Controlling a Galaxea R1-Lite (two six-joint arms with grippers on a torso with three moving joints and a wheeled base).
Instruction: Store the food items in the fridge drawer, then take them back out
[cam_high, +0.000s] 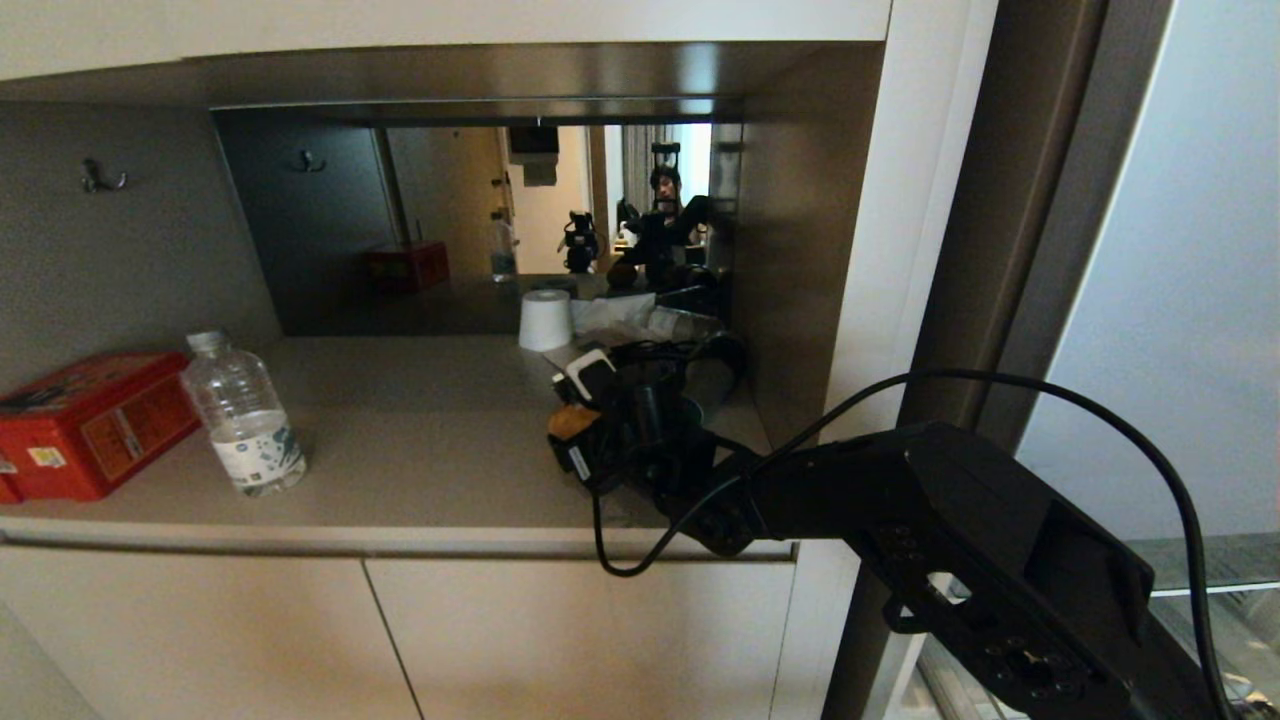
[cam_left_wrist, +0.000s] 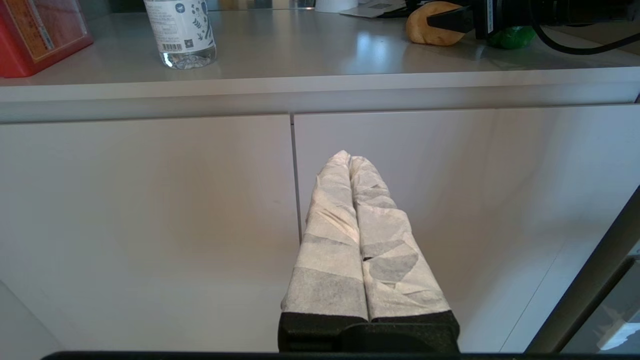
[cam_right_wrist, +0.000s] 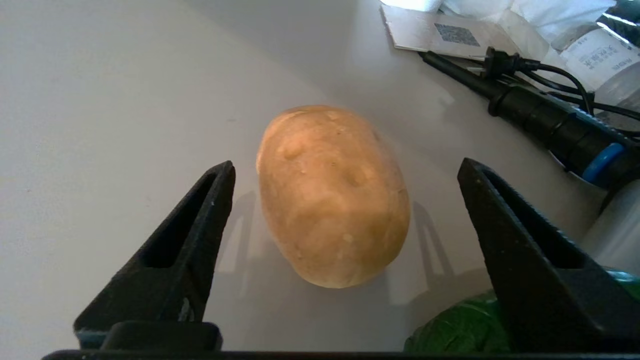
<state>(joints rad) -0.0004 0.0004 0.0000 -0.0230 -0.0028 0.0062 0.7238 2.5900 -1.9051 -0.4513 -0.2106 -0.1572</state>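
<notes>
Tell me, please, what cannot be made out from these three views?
- Fridge drawer: head view, partly hidden behind the right arm.
- Green pepper: right wrist view, cut by the bottom edge and hidden behind a finger; left wrist view, behind the right arm.
- Tan food lump: head view, mostly hidden by the right gripper.
- Left gripper: outside the head view.

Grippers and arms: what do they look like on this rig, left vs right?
Left gripper: two long fingers wrapped in white creased tape or cloth, on a black base. Right gripper: bare matte-black, wedge-shaped fingers with hollow slots. Right arm is a black boxy link with screw holes and a loose black cable looping over it.
</notes>
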